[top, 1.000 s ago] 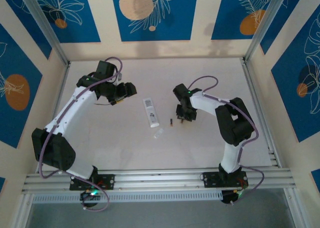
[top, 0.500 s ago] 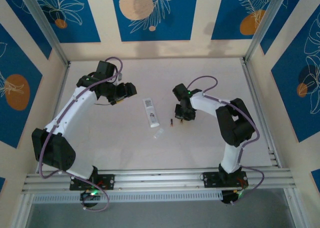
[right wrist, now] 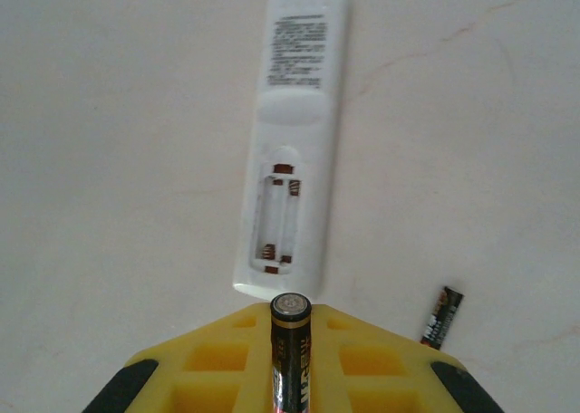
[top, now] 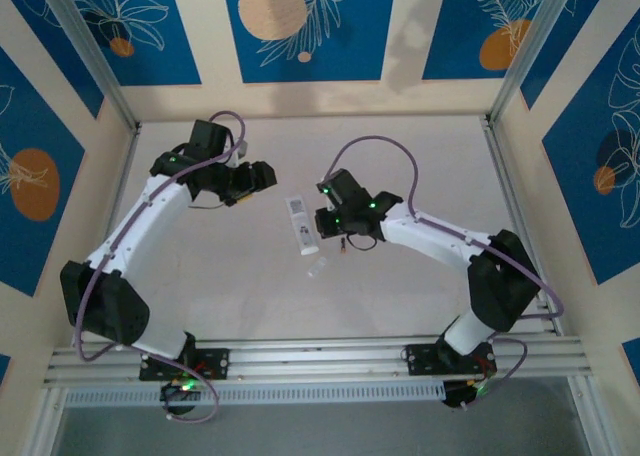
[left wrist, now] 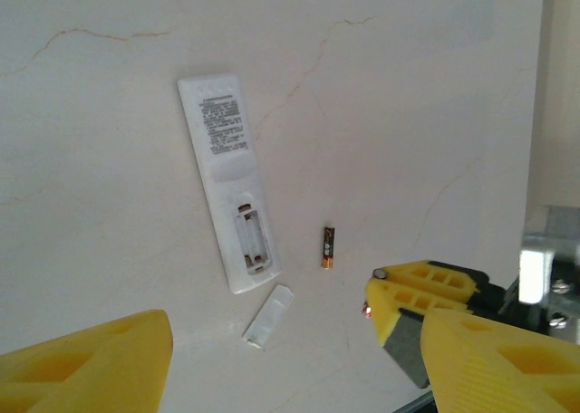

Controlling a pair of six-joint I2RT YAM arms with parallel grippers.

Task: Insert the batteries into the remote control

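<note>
The white remote control [right wrist: 292, 114] lies back up, its battery compartment [right wrist: 279, 218] open and empty. My right gripper [right wrist: 291, 333] is shut on one battery [right wrist: 291, 354], which stands between the yellow fingers just short of the remote's near end. In the top view this gripper [top: 324, 223] is right beside the remote [top: 301, 223]. The other battery [left wrist: 328, 247] lies on the table to the right of the remote [left wrist: 225, 173]. My left gripper [left wrist: 297, 369] hovers open with nothing in it, left of the remote in the top view [top: 262, 177].
The loose white compartment cover [left wrist: 269, 315] lies on the table just below the remote's open end, also seen from above [top: 317, 268]. An aluminium rail [top: 515, 216] borders the table along the near edge, with walls behind and at both sides.
My right gripper closed on a battery and swung left from beside the loose battery to the remote's near end. The left arm has barely moved.
</note>
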